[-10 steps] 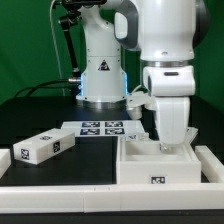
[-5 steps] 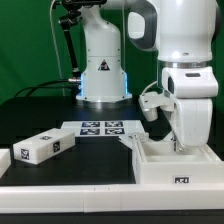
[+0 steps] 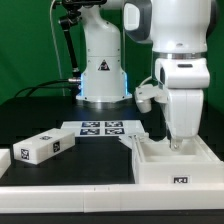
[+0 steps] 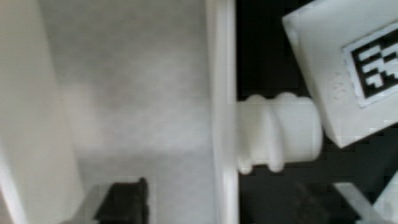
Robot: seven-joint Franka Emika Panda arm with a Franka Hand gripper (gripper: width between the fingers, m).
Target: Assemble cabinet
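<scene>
Two white tagged pieces, nowhere near joined up
The open, tray-like cabinet body (image 3: 160,166) sits upright at the exterior view's right with a tag on its front, and the long white block (image 3: 40,147) lies well apart on the left, slightly angled.

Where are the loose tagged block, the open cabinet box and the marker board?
loose tagged block (image 3: 42,146): exterior view, middle of the block.
open cabinet box (image 3: 158,172): exterior view, its front wall.
marker board (image 3: 100,128): exterior view, centre, among its tags.
</scene>
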